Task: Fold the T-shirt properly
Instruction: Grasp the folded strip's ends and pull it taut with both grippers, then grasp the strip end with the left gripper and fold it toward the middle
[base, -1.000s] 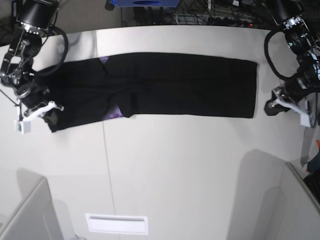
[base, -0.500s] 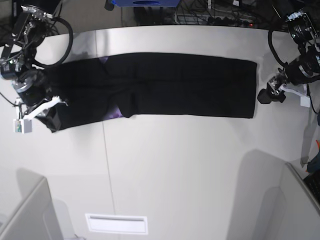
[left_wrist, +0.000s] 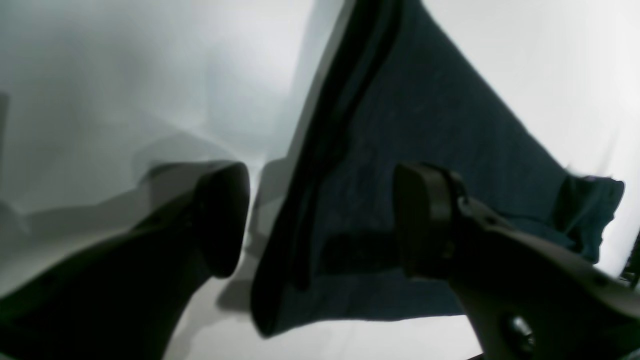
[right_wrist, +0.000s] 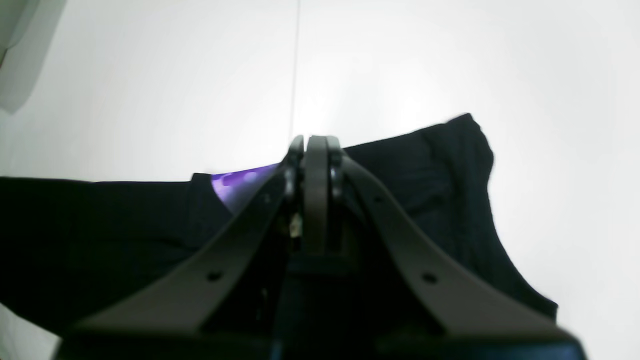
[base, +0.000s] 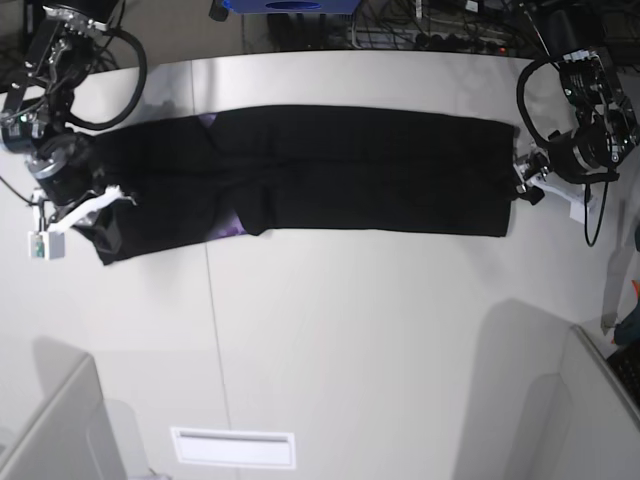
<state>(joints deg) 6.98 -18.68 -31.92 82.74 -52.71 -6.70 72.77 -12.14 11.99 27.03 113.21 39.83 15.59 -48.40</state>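
Since a second ago the left gripper has come in from just off the cloth to the T-shirt's short edge at the base view's right, and its jaws have gone from together to apart. The right gripper has risen and moved a little sideways at the opposite end.

In the base view the T-shirt lies as a long black band across the table, folded lengthwise, with a patch of purple print peeking out on the near edge toward the right gripper's end. The left gripper sits just at the band's far end; the right gripper is above the other end's near corner.

In the left wrist view the left gripper stands with its jaws apart, one fingertip over bare table beside the cloth and the other over it, the T-shirt's thick folded edge between them. Nothing is pinched yet.

In the right wrist view the right gripper has its jaws pressed together; black T-shirt lies under and around it, but whether cloth is caught between the tips I cannot tell.

This looks like the approach for bringing one end of the band over toward the other: the left jaws are lined up on the edge and would next need to close on it.
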